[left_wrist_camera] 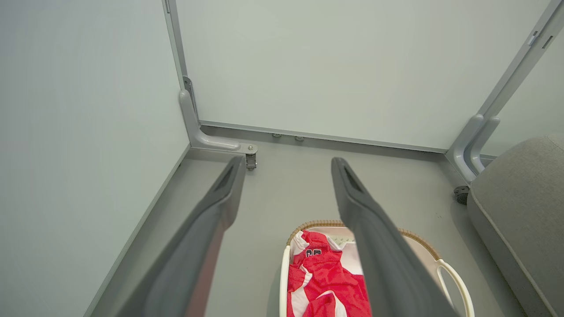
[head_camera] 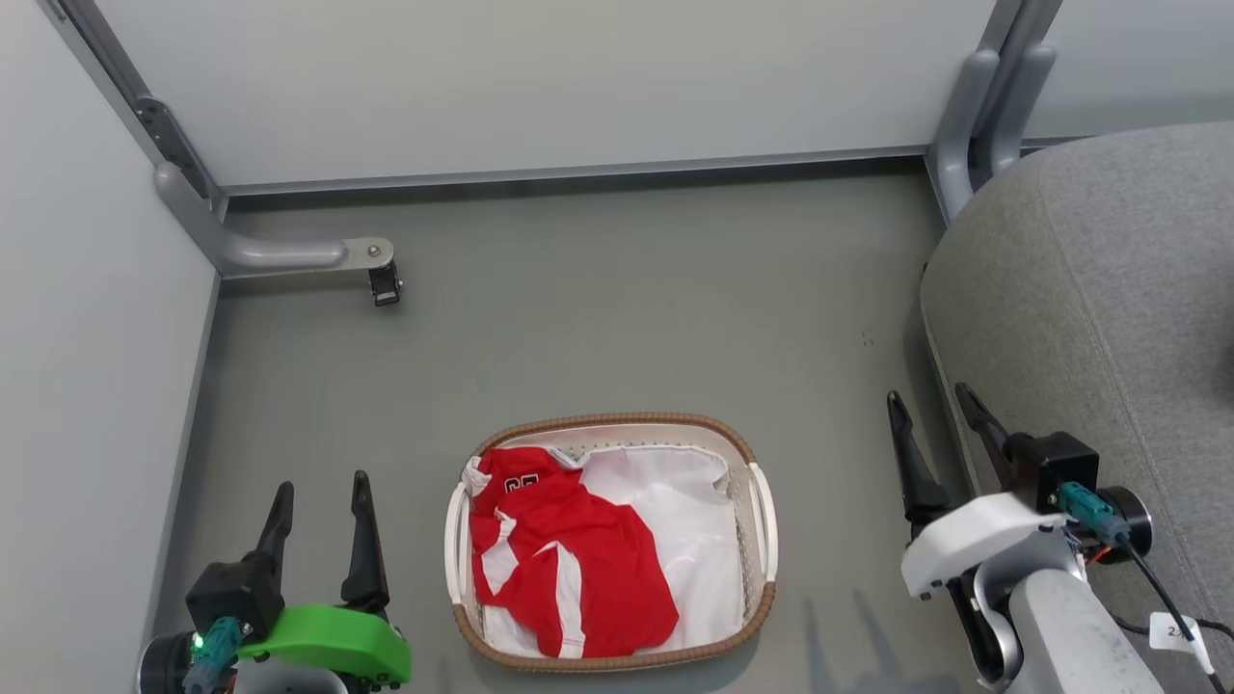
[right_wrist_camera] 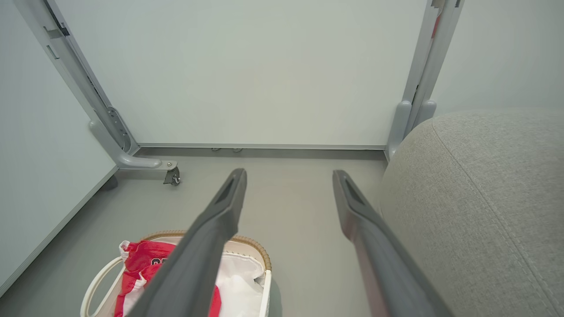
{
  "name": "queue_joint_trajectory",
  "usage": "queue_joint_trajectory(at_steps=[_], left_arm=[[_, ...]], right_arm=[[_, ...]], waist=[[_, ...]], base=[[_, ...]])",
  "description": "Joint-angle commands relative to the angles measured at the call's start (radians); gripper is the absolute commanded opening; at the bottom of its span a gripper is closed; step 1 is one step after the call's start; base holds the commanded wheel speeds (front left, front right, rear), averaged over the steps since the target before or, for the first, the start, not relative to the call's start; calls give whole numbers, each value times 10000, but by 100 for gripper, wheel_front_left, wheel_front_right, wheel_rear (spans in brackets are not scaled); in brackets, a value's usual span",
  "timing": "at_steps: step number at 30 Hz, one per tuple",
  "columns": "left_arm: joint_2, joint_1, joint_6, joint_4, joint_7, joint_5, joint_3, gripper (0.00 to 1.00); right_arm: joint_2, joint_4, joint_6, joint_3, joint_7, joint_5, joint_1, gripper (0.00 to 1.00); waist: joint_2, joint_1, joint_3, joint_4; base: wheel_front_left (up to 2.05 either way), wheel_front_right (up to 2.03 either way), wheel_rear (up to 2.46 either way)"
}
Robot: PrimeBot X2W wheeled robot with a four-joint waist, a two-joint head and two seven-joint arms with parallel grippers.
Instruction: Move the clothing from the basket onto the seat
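The red clothing (head_camera: 564,559) with white stripes lies crumpled in the left half of the oval white basket (head_camera: 759,588), on a plain white lining sheet (head_camera: 675,520). The basket (left_wrist_camera: 285,273) stands on the grey floor between both arms. My left gripper (head_camera: 323,487) is open at the lower left, apart from the basket. My right gripper (head_camera: 930,400) is open at the lower right, between the basket and the grey seat (head_camera: 1099,318). The clothing (left_wrist_camera: 324,277) shows beside the left fingers (left_wrist_camera: 374,246). The seat (right_wrist_camera: 480,198) fills the right of the right wrist view, with the clothing (right_wrist_camera: 141,264) low left.
Pale partition panels close off the back and left. A grey metal foot with a caster (head_camera: 384,284) juts onto the floor at the back left. A second grey panel post (head_camera: 974,125) stands at the back right beside the seat.
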Motion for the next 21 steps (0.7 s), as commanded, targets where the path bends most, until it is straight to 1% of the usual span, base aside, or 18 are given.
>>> queue_joint_trajectory(at_steps=[1,8,10,13,17,19,21], left_arm=[[14,-273,-45,48,6,-89,-104,100],[20,-1238,-121,646,7,-404,-905,100],[20,-1595,-158,932,6,-670,-1142,100],[22,-2120,-141,1427,6,-1005,-1550,100],[26,-2861,-168,2129,6,-1136,-2057,100],[28,-3192,-181,2563,7,-1029,-2415,100],[29,-3616,-64,2990,6,-1044,-2616,100]], right_arm=[[-43,-82,-10,53,-18,51,-287,100],[-41,-581,-10,283,-18,204,-1227,100],[-41,-768,-10,358,-20,218,-1480,100],[-43,-1084,-10,473,-18,271,-1845,100],[-39,-1542,-10,548,-18,300,-2214,100],[-41,-1749,-10,560,-18,354,-2389,100],[-38,-1973,-10,617,-18,406,-2580,100]], waist=[[0,1,380,-120],[0,1,1913,-524],[0,1,2345,-659],[0,1,3014,-870],[0,1,3835,-1078],[0,1,4235,-1156],[0,1,4620,-1255]], base=[[0,0,0],[0,0,0],[0,0,0],[0,0,0],[0,0,0],[0,0,0],[0,0,0]])
